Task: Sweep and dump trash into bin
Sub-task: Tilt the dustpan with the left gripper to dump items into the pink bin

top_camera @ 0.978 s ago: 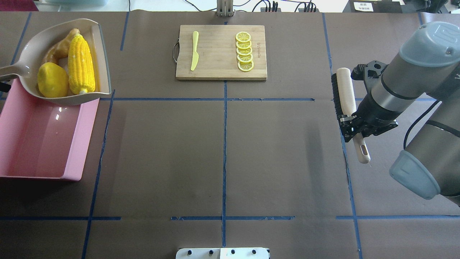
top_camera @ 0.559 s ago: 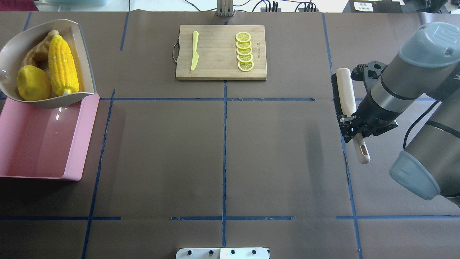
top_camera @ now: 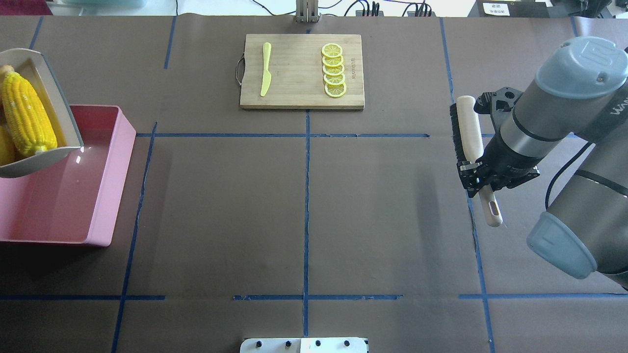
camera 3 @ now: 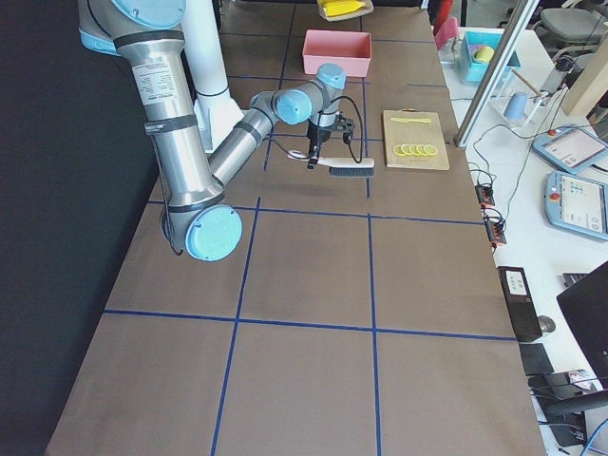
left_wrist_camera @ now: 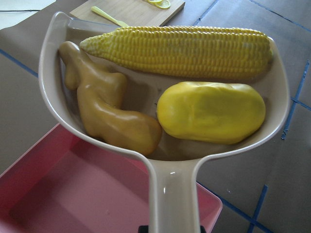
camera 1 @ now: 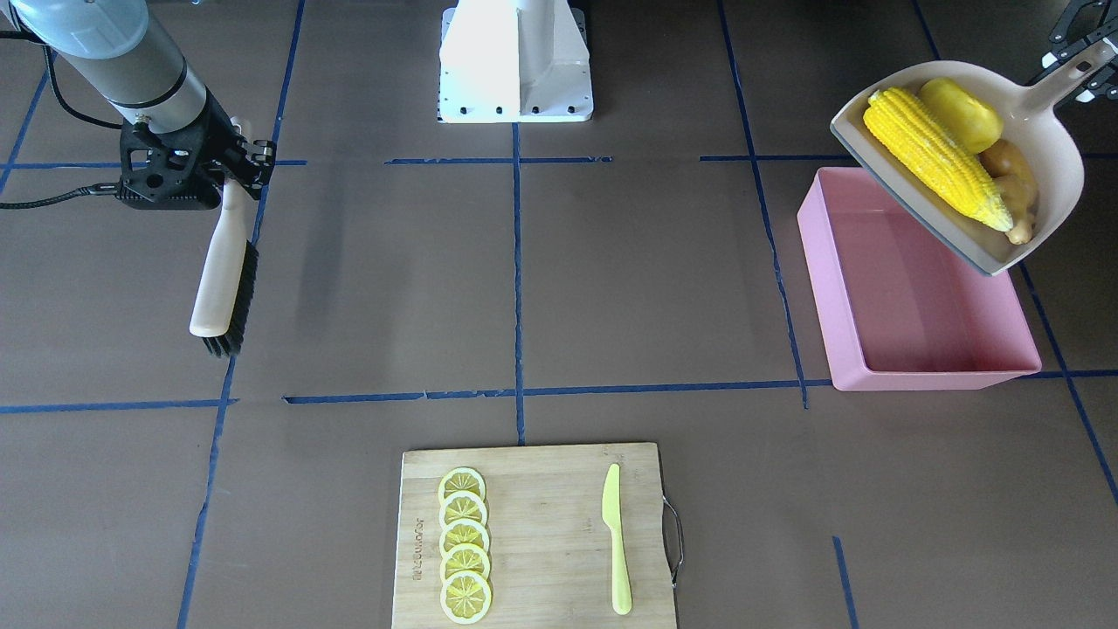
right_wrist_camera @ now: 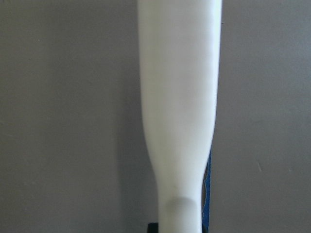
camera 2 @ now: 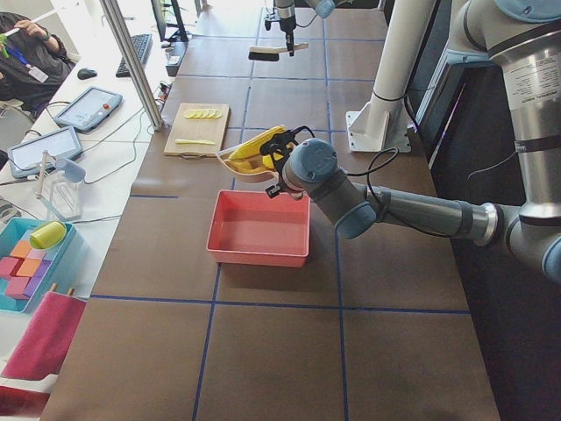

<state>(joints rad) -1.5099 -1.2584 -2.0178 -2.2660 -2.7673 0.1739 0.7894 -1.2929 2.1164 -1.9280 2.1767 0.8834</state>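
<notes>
My left gripper (camera 1: 1085, 61) is shut on the handle of a beige dustpan (camera 1: 1059, 166) and holds it tilted in the air above the pink bin (camera 1: 908, 297). In the pan lie the corn cob (camera 1: 935, 170), the yellow oval fruit piece (camera 1: 961, 114) and the tan ginger root (camera 1: 1013, 179). The left wrist view shows the corn cob (left_wrist_camera: 184, 51), fruit piece (left_wrist_camera: 211, 111) and ginger root (left_wrist_camera: 107, 111) resting in the pan, with the bin (left_wrist_camera: 73, 194) below. The bin holds nothing. My right gripper (top_camera: 478, 171) is shut on the handle of a brush (top_camera: 467, 127), far from the bin.
A wooden cutting board (top_camera: 299, 73) at the far middle carries a row of lemon slices (top_camera: 334, 70) and a lime-green knife (top_camera: 265, 68). The robot base plate (camera 1: 515, 61) stands at the near middle. Blue tape lines cross the brown table.
The dustpan with the three toy foods has moved left over the bin, partly out of the overhead view. The right arm with the brush has shifted slightly nearer.
</notes>
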